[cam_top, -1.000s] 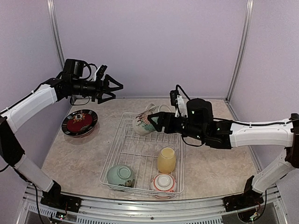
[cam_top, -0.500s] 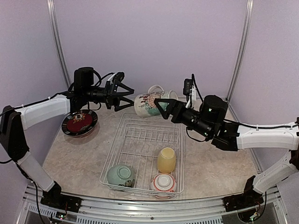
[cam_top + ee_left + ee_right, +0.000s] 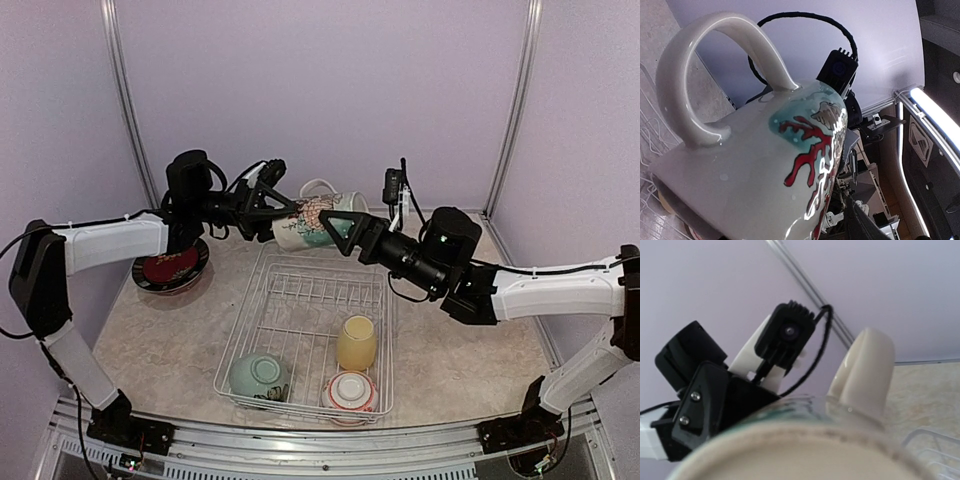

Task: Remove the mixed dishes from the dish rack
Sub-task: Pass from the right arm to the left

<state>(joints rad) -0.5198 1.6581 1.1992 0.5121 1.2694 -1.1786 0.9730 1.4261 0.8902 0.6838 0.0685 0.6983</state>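
Mug in mid-air between both arms, three dishes left in the rack.
The right gripper (image 3: 338, 228) clenches the tall white patterned mug (image 3: 312, 222) at its base end. The left gripper (image 3: 272, 203), just short of it half a second ago, now meets its mouth end; I cannot tell if it grips. Below the fingers, the dish rack (image 3: 238, 325) holds the yellow cup (image 3: 356, 342), pale-green bowl (image 3: 258, 375) and red-and-white bowl (image 3: 350, 392). The red floral plate (image 3: 170, 266) lies outside, behind the left fingers.

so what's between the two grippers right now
The tall white patterned mug, on its side in the air: left gripper at its rim, right gripper at its base. The top view shows it.
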